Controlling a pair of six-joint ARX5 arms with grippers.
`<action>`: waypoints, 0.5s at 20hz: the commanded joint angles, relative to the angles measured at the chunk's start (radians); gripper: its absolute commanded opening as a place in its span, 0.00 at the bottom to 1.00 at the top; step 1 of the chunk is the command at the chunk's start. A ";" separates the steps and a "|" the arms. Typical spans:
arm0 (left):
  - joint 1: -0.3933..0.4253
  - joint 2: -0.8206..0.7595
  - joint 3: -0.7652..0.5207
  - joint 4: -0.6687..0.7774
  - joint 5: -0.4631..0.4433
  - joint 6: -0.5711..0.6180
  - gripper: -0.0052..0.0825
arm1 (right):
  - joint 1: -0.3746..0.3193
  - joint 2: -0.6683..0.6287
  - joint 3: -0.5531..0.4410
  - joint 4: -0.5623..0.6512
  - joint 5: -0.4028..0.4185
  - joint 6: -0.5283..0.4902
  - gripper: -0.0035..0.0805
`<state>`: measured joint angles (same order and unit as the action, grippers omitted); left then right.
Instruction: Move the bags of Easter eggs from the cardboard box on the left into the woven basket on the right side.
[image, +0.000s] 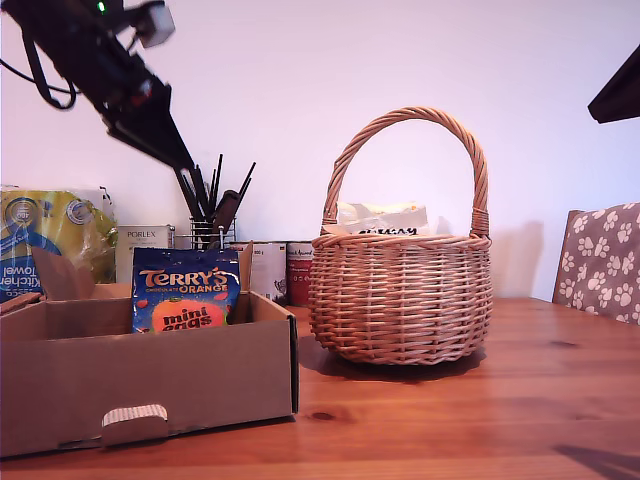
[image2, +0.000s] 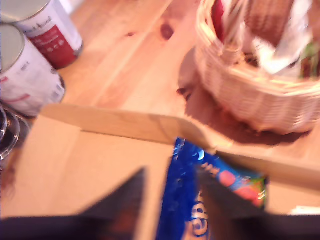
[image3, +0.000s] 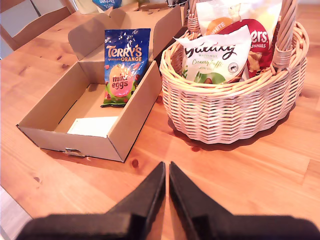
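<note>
worktop (image: 480, 410): bare reddish-brown wood that carried the box and the basket.
cardboard box (image: 150, 385): stood at the exterior view's left, flaps upright, the punched tab in its front wall; a pale flat sheet (image3: 95, 126) lay on its floor.
terry's bag (image: 185, 290): blue pouch that stood upright inside the box, leaning against the box wall nearest the basket.
woven basket (image: 400, 300): stood just beside the box, toward the exterior view's right, handle arched above it.
galaxy bag (image3: 217, 57): whitish pouch that stood upright inside the basket, at its front in the second wrist view.
other bag (image3: 250, 35): a cream pouch with a red panel and white letters, behind the galaxy bag, also in the basket; its print was only partly readable.
my first pincer (image2: 170, 200): hung above the box with its two dark fingertips apart, the terry's bag showing between them; contact could not be told through the blur.
my second pincer (image3: 167, 175): hovered over bare worktop in front of box and basket, fingertips together, nothing between them.
background: two tins (image2: 30, 55) stood behind the box, beside a black wire utensil holder (image: 210, 215).
</note>
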<state>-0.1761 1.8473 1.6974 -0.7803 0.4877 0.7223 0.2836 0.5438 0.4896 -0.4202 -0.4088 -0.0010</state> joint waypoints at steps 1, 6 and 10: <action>-0.003 0.067 -0.007 0.014 0.000 0.047 0.95 | 0.004 0.003 0.007 0.005 0.000 0.000 0.03; -0.003 0.122 -0.007 0.056 0.001 0.090 0.95 | 0.004 0.007 0.007 0.012 -0.038 0.000 0.03; 0.000 0.185 -0.007 0.060 0.001 0.117 0.95 | 0.004 0.010 0.007 0.012 -0.055 -0.001 0.03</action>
<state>-0.1764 1.9759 1.6974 -0.7219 0.4877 0.8246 0.2836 0.5541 0.4896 -0.4171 -0.4591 -0.0010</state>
